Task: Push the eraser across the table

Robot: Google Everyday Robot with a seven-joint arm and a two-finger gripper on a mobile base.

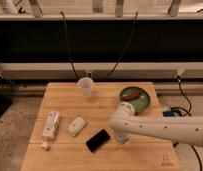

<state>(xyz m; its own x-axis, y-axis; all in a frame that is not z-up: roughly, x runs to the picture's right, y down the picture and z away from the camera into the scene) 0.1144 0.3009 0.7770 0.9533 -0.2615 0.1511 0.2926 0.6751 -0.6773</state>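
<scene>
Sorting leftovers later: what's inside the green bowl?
A reddish-brown item lies in the green bowl; the arm covers its near-left rim. The hand is low, just right of the eraser.
</scene>
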